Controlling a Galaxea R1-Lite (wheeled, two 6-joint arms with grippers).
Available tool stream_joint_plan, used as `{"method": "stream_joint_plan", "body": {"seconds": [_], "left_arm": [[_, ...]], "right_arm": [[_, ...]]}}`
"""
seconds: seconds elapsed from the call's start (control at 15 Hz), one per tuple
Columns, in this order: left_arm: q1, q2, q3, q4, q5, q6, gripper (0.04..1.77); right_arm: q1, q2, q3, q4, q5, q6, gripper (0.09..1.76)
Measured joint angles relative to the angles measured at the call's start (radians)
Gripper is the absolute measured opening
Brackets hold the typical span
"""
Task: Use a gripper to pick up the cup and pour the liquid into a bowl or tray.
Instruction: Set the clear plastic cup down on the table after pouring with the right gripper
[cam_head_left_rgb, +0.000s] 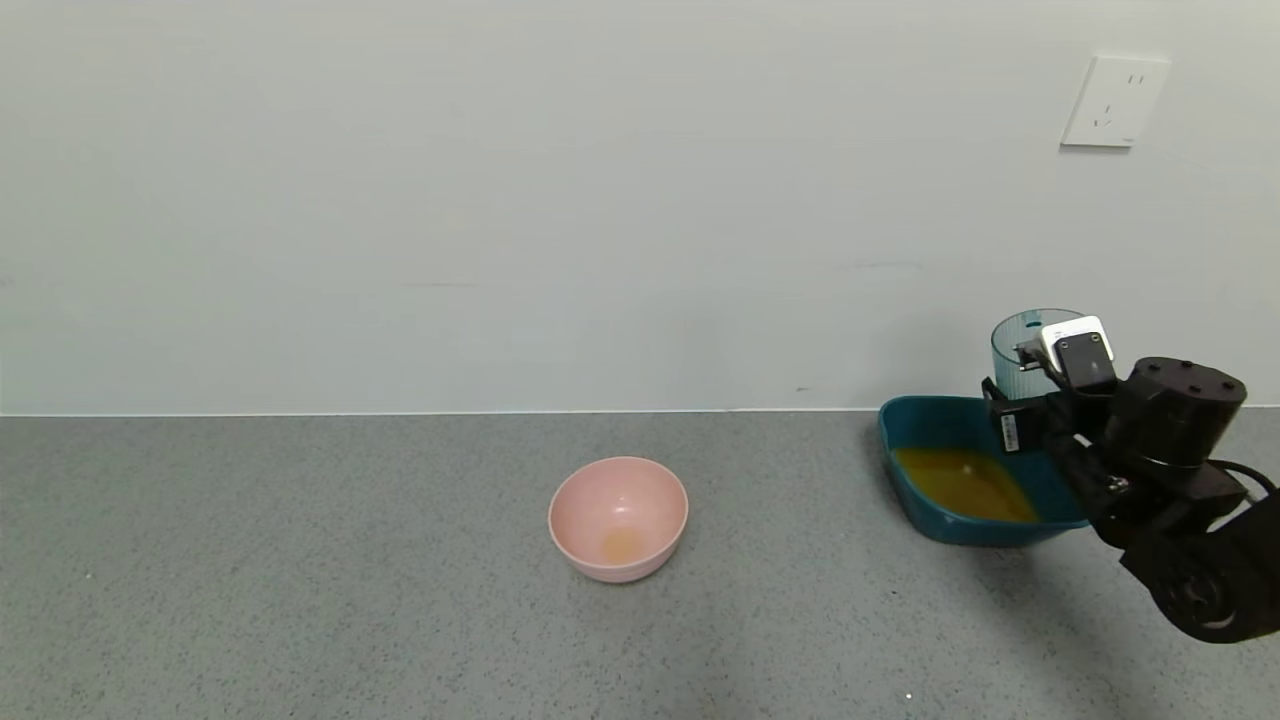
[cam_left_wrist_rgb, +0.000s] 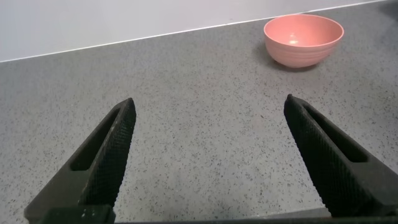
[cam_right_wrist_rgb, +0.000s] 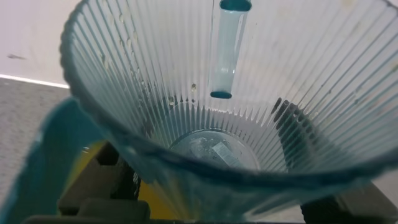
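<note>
My left gripper is held well above the grey speckled bench, fingers spread apart. Farther off, my right gripper is clamped on the ribbed blue-green see-through plastic cup, held upright and drained above the dark teal rounded tray. Orange-yellow liquid pools in that tray. A round pink bowl sits well apart.
</note>
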Motion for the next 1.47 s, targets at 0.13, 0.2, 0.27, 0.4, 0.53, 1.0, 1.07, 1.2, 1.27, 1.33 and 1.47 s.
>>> {"method": "stream_joint_plan", "body": {"seconds": [0.13,0.2,0.27,0.4,0.53,1.0,1.07,1.2,1.27,1.33,1.47], "left_arm": [[0.0,0.0,0.0,0.0,0.0,0.0,1.72],[0.0,0.0,0.0,0.0,0.0,0.0,1.72],[0.0,0.0,0.0,0.0,0.0,0.0,1.72],[0.0,0.0,0.0,0.0,0.0,0.0,1.72],[0.0,0.0,0.0,0.0,0.0,0.0,1.72],[0.0,0.0,0.0,0.0,0.0,0.0,1.72],[0.0,0.0,0.0,0.0,0.0,0.0,1.72],[0.0,0.0,0.0,0.0,0.0,0.0,1.72],[0.0,0.0,0.0,0.0,0.0,0.0,1.72],[0.0,0.0,0.0,0.0,0.0,0.0,1.72],[0.0,0.0,0.0,0.0,0.0,0.0,1.72]], "right_arm": [[0.066,0.029,-0.05,0.004,-0.042,0.021,1.37],[0.098,0.045,-0.08,0.013,-0.063,0.027,1.37],[0.129,0.059,-0.109,0.034,-0.083,0.038,1.37],[0.195,0.087,-0.172,0.094,-0.118,0.089,1.37],[0.246,0.123,-0.238,0.14,-0.143,0.157,1.37],[0.372,0.27,-0.346,0.189,-0.151,0.369,1.37],[0.385,0.29,-0.35,0.189,-0.151,0.383,1.37],[0.404,0.326,-0.361,0.189,-0.151,0.397,1.37],[0.41,0.344,-0.369,0.188,-0.151,0.399,1.37],[0.416,0.36,-0.375,0.187,-0.151,0.399,1.37],[0.43,0.39,-0.387,0.183,-0.151,0.399,1.37]]}}
